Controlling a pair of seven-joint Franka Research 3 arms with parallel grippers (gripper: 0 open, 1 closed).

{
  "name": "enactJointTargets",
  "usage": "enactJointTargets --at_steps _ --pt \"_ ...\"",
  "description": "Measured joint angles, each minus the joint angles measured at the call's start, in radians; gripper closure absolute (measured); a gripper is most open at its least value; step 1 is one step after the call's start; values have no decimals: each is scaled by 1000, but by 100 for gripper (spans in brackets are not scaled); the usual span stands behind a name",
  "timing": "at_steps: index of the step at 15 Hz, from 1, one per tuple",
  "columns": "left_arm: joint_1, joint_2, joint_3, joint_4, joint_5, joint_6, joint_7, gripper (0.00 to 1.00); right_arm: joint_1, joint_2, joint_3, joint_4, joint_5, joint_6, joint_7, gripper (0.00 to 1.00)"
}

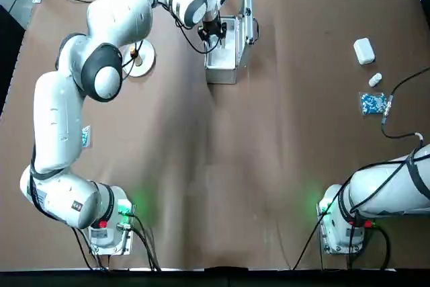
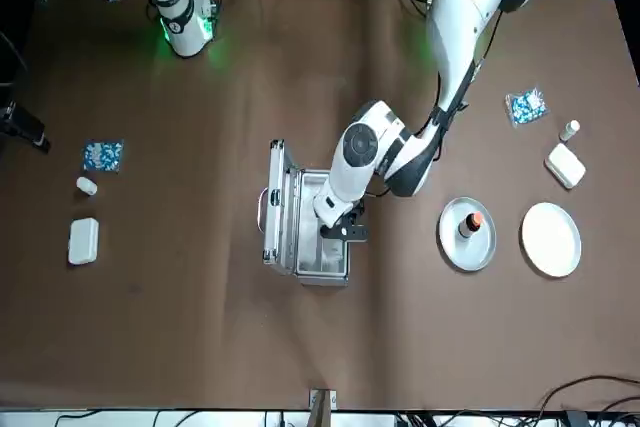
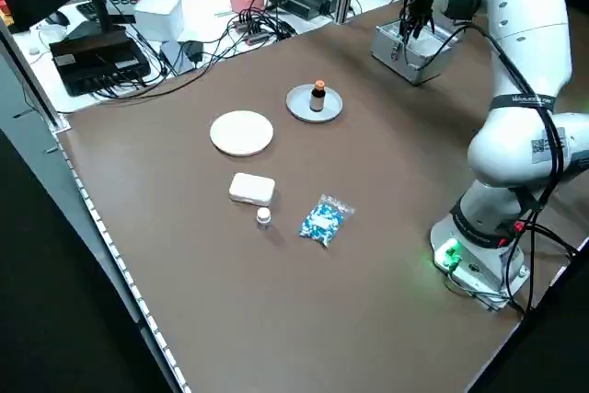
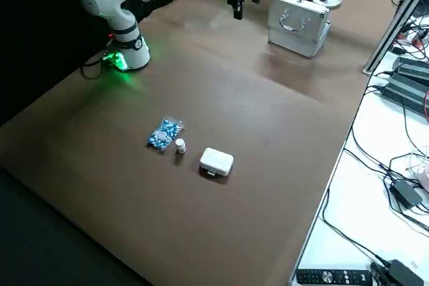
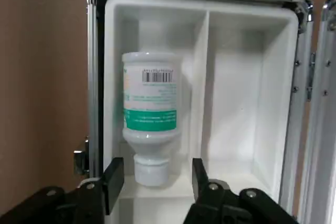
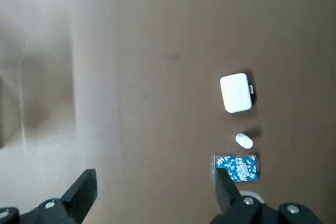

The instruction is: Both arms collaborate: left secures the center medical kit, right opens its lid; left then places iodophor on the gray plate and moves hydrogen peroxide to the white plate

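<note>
a robotics lab: robot arms (image 1: 57,122), table (image 1: 289,132), cluttered cables (image 3: 262,23)

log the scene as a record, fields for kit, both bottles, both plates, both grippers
medical kit: lid open, case standing on the table
iodophor: upright on the gray plate
hydrogen peroxide: in a compartment of the open case
gray plate: holds the iodophor; rim at
white plate: bare, beside the gray plate
left gripper: fingers apart, over the open case, at the hydrogen peroxide's cap end
right gripper: fingers apart, over the table, clear of the kit
</note>
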Motion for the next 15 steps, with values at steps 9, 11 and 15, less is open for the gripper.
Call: enactJointTargets --at_steps 9,11,15 --pt "1 2 5 1 4 0 14 45 29 0 5 0 0 4 1 1" --pt "1 2 5 1 5 0 20 47 37 0 5 0 0 4 1 1" --pt "2 2 6 1 5 0 25 48 39 0 4 0 0 4 1 1"
